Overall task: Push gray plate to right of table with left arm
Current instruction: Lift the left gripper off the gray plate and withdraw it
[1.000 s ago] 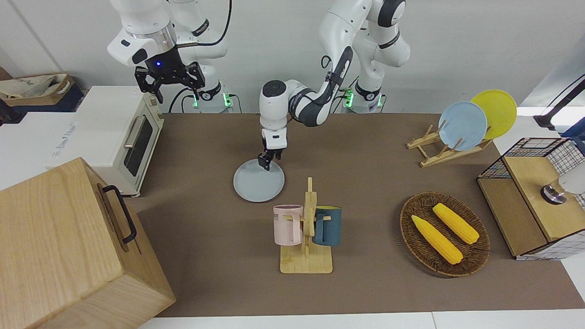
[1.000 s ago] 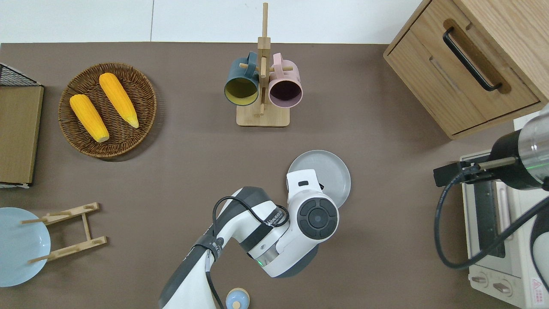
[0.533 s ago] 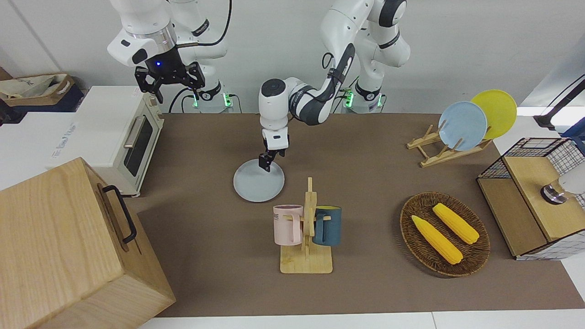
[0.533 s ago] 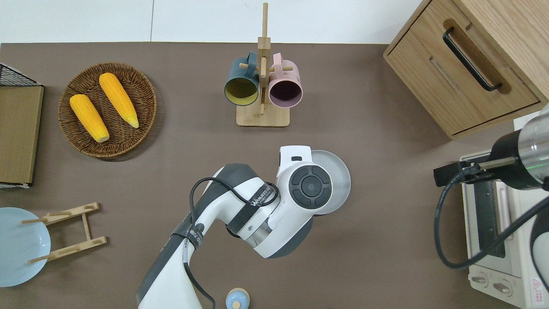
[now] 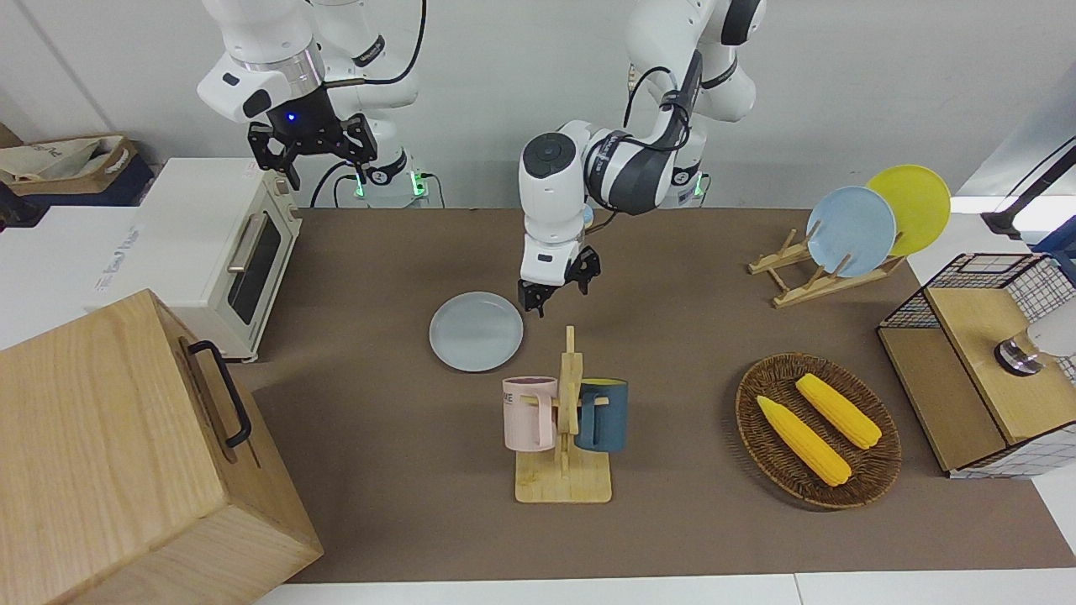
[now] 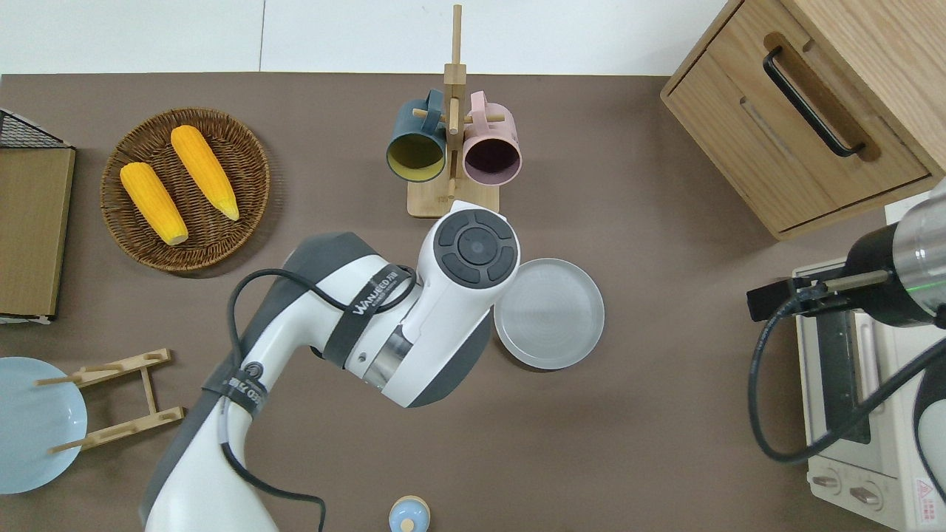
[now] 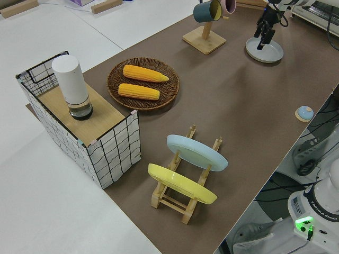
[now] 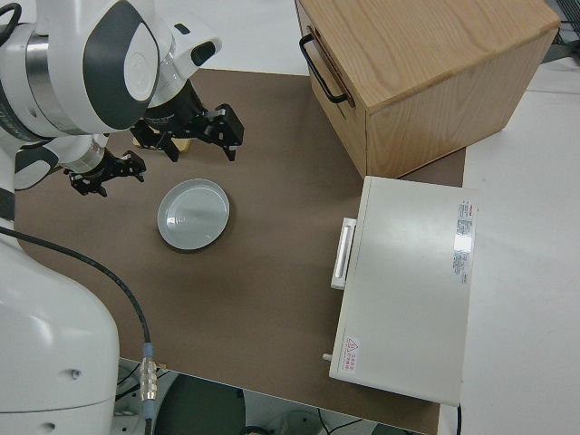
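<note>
two mugs [image 5: 565,413] hang near gray plate [image 5: 476,331].

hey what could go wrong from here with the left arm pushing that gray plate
The left gripper is off the gray plate, at its edge toward the left arm's end; a high pass could ride over the low rim. The mug rack stands close by, so the arm could clip it. Pushed too far, the plate may meet the toaster oven.
</note>
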